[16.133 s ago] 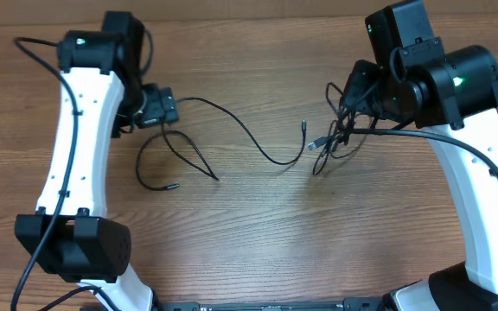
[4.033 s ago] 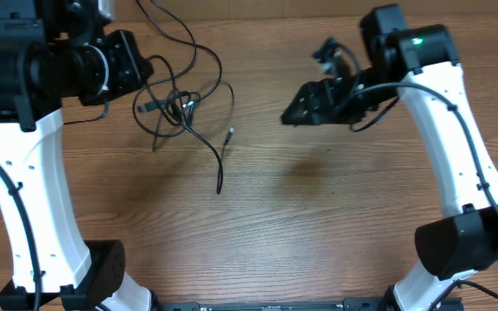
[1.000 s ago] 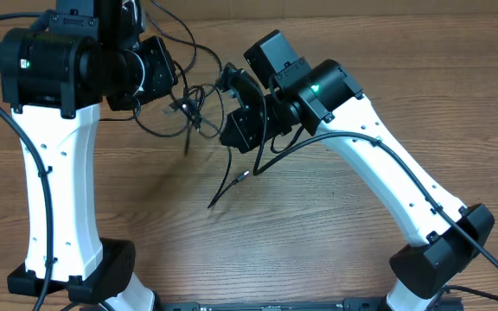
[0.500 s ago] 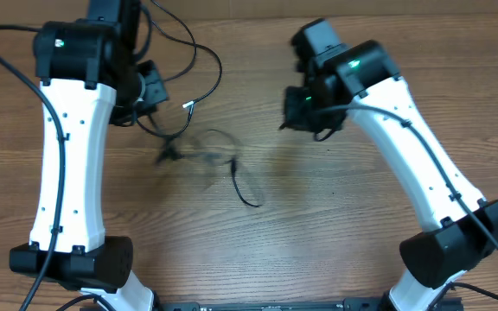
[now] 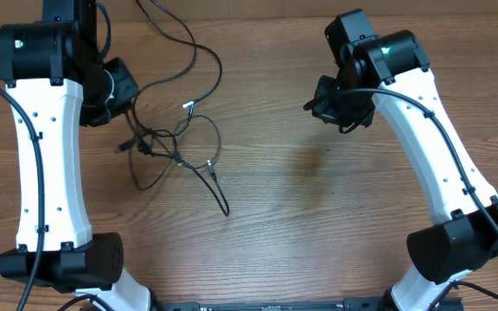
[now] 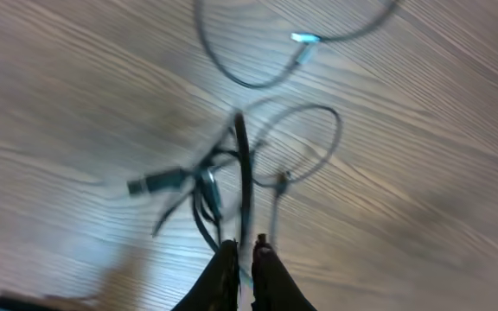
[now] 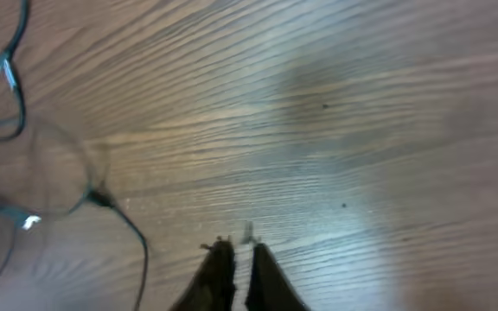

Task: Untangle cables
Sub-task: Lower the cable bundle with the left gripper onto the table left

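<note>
I am looking at the cables (image 5: 173, 142), which are lying left of centre on the worktop (image 5: 318, 233) as one loose tangle. The knot is sitting just beside my left arm, and one free tail is running out toward the near right. My left claw (image 6: 242, 256) is pinching together on one black cord, which is running straight away from the fingertips into the knot, though the wrist view is blurring there. My right claw (image 7: 236, 252) is hanging over bare wood well to the right of the tangle, its fingers almost together and gripping nothing. So I am judging the left arm as the anchor. The right arm is needing to travel left, and the free tail is the strand lying nearest it.
</note>
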### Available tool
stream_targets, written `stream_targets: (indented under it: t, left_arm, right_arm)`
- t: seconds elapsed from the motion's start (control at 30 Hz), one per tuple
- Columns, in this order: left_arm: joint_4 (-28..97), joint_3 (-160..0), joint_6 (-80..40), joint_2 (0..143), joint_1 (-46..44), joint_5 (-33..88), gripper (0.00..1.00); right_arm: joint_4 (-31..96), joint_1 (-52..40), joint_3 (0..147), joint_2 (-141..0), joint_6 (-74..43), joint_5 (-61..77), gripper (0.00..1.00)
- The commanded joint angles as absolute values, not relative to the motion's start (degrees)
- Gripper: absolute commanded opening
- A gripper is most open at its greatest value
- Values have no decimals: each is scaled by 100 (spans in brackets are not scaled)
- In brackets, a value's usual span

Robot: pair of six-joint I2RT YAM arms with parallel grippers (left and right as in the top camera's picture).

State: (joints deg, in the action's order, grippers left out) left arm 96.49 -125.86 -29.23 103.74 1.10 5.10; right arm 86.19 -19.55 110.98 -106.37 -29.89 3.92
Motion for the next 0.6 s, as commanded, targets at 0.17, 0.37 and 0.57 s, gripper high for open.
stream_targets:
  t: [0.17,0.37,0.57]
  left_arm:
    - [9614,-12575,-1669,10372,-93,2412,4]
    - [9577,-12575,-1549,10372,-132,2497,13]
    - [9682,-12519,-1992,10377,-134,1033,56]
  right_arm:
    - [8514,-2095,11096,-10621,-2696,943,45]
    - [8547,-2095,11096,-10621,-2259,1354,59]
    - [8534,-2097,11096,-10621,-2222,1535,79]
